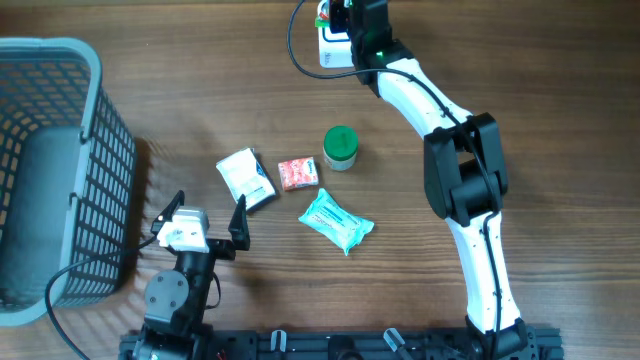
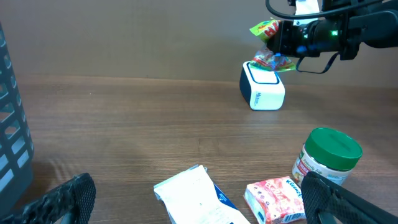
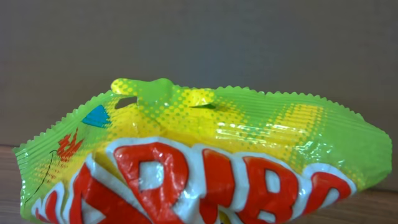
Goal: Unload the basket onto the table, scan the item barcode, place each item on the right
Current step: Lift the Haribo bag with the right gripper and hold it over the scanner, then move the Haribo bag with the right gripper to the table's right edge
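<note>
The item is a yellow-green Haribo candy bag [image 3: 205, 143] with red letters, and it fills the right wrist view. My right gripper [image 1: 347, 20] is shut on this bag [image 2: 266, 30] at the far edge of the table, holding it just above the white barcode scanner [image 1: 331, 50] [image 2: 262, 90]. Its own fingers are hidden behind the bag in the right wrist view. My left gripper [image 1: 208, 204] [image 2: 199, 208] stands open near the front left, high over the table, with nothing between its fingers.
A white packet [image 1: 246, 178] [image 2: 196, 196], a red Kleenex pack [image 1: 298, 174] [image 2: 277, 198], a green-lidded jar [image 1: 340, 147] [image 2: 326, 155] and a teal wipes pack [image 1: 335, 221] lie mid-table. A grey basket [image 1: 60, 120] stands at the left edge.
</note>
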Available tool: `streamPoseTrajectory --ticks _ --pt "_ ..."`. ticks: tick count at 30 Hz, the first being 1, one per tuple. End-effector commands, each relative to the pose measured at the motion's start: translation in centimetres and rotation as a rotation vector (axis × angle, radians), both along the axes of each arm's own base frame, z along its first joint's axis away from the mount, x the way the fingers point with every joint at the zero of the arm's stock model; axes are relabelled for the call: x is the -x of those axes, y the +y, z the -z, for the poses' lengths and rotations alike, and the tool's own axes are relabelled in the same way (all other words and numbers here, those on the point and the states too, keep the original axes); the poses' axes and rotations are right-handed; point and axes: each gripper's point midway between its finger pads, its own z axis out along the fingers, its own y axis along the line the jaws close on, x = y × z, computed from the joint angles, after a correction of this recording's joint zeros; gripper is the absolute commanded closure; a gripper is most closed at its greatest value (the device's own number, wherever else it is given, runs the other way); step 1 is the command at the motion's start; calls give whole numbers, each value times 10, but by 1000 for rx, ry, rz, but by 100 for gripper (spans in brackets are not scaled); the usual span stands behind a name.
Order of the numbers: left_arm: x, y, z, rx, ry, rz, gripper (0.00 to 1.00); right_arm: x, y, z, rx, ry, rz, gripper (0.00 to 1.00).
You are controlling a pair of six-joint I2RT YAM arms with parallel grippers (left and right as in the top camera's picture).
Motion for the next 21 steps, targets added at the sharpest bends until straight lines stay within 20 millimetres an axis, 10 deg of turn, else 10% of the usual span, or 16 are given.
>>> streamPoseTrajectory --ticks 1,7,12,14,21 --pt "0 0 1 13 -2 -5 0 -4 -7 -31 -29 -44 48 95" --pt "0 0 1 13 -2 -4 0 21 -87 -98 72 19 287 96" --pt "0 0 1 13 -2 -4 0 73 -236 -143 226 137 657 96" --pt "0 0 1 13 -2 -4 0 98 -324 -124 287 264 818 96" --pt "0 0 1 13 -2 -4 0 205 -535 -18 196 647 1160 96"
